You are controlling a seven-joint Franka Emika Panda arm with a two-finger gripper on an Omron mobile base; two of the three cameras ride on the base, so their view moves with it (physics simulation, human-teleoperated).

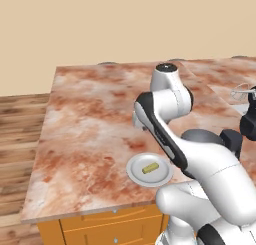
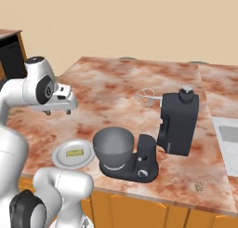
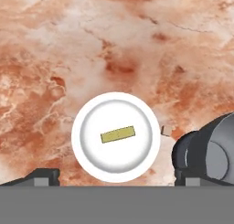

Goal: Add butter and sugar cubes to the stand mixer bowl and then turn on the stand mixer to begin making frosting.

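The gripper [image 2: 58,112] hangs above the marble counter [image 1: 90,119], pointing down, with its two fingers spread wide and nothing between them; in the hand view one dark fingertip [image 3: 40,177] shows at the lower left and the other at the lower right, well apart. Directly below the hand, near the front edge of the counter, sits a flat round plate [image 3: 87,159], and the butter [image 3: 118,134], a small pale-yellow strip, lies flat near its middle, tilted slightly in the hand view. The gripper is clear of both plate and butter, with no contact. Just beside the plate's rim, between it and the mixer, a tiny pale cube [image 3: 167,130] rests on the counter; what it is cannot be told with certainty. Next to the plate on the arm's right stands the stand mixer [image 2: 174,124], black, its head tilted up and back with the wire whisk [image 2: 146,97] raised clear of the bowl. The stand mixer bowl [image 2: 113,145], deep and grey, sits on the mixer's base close to the plate; its inside can be partly seen in the hand view. A small round knob [image 2: 143,173] shows on the base's near side. A small speckled item [image 2: 199,186] lies on the counter near the front edge, well to the right of the mixer.
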